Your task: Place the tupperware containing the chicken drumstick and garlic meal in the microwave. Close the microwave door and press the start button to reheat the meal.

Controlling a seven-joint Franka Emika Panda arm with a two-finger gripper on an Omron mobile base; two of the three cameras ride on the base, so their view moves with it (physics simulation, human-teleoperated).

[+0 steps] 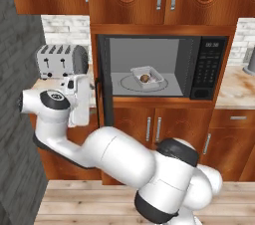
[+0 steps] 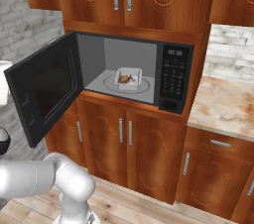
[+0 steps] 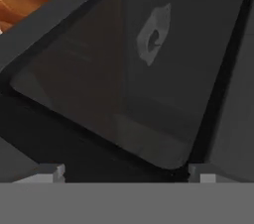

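Arm (image 1: 114, 157) folded far left, elbow low, wrist raised; gripper (image 3: 126, 171) with jaws spread wide, holding nothing.

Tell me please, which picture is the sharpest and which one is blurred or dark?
Right base view: sharpest, evenly lit, the microwave and tupperware clear. Left base view: slightly soft, interior well lit. Hand view: dark and blurry, close against the microwave door window, a pale shape seen faintly in it.

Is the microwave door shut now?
No, the microwave door swings wide open, and the tupperware sits inside on the turntable.
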